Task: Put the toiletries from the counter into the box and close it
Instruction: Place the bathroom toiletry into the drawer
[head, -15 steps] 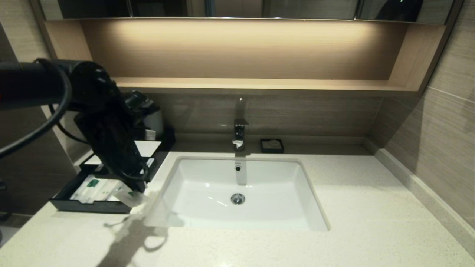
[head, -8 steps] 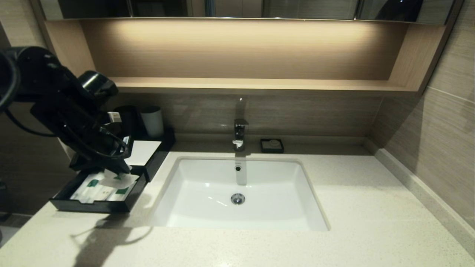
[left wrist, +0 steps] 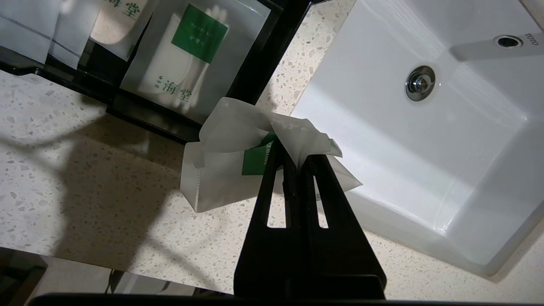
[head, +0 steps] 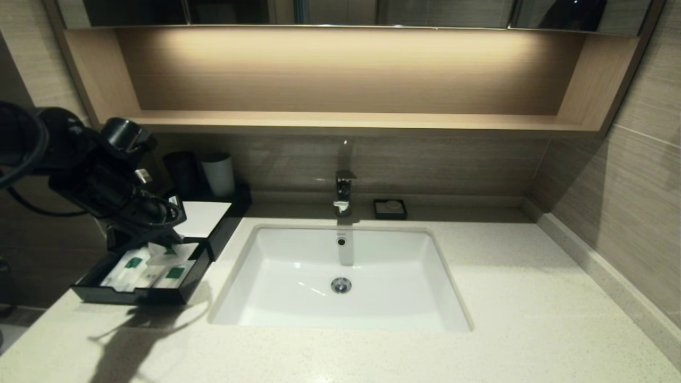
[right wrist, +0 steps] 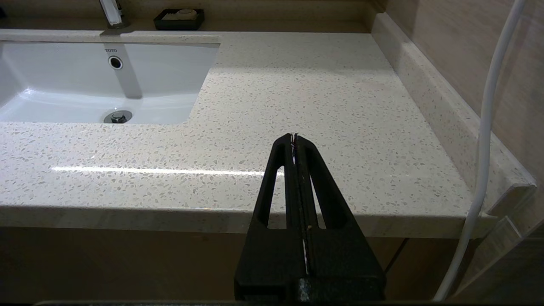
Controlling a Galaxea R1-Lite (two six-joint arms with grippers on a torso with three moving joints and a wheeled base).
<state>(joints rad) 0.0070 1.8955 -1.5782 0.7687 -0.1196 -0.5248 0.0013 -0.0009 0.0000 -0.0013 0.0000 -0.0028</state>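
Observation:
My left gripper (head: 166, 240) is shut on a crumpled flat white packet (head: 178, 253) with a green label. It holds the packet just above the back right part of the black box's open drawer (head: 141, 296). In the left wrist view the gripper (left wrist: 293, 154) pinches the packet (left wrist: 221, 180) at its top fold. Other green-labelled packets (head: 133, 263) lie in the drawer; one also shows in the left wrist view (left wrist: 191, 55). The box's white top panel (head: 206, 217) is behind. My right gripper (right wrist: 294, 137) is shut and empty, off the counter's front right edge.
The white sink (head: 340, 276) is set in the speckled counter (head: 532, 298), with a faucet (head: 343, 191) behind it. A small dark soap dish (head: 390, 208) sits by the back wall. A dark cup (head: 181, 170) and a white cup (head: 219, 173) stand behind the box.
My left arm has swung left and back, carrying the packet from the drawer's front right corner by the sink to above the drawer's back part. The right gripper shows no change.

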